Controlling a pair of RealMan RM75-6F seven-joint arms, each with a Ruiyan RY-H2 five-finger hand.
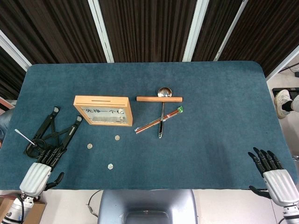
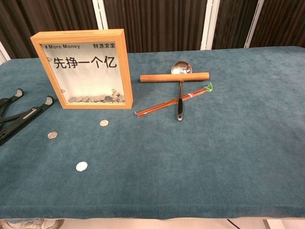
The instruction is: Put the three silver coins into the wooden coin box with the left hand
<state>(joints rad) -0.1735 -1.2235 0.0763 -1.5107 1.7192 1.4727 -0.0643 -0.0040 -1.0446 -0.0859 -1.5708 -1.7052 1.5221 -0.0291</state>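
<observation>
- Status: none of the three silver coins is in hand. All three lie flat on the blue surface (image 1: 210, 140), in front of the wooden coin box (image 1: 103, 110).
- Coin positions: the first coin (image 1: 117, 137) lies nearest the box front; the second coin (image 1: 89, 146) lies to its left; the third coin (image 1: 110, 166) lies nearest the surface's front edge.
- Left hand (image 1: 41, 170): empty, fingers extended, hovering over the front-left corner of the surface, its fingertips over a black folding stand (image 1: 56, 133).
- Right hand (image 1: 273, 175): empty, fingers spread, at the front-right corner, well apart from the work.
- Recommended first target: the second coin, being closest to the left hand.
- Grasp method: flat coins on cloth give little edge. Pinch from above at the rim.
- Insertion: the slot (image 1: 105, 99) runs along the box top. Hold the coin on edge, parallel to the slot.
- Hazard: avoid snagging the stand when lifting off.
</observation>
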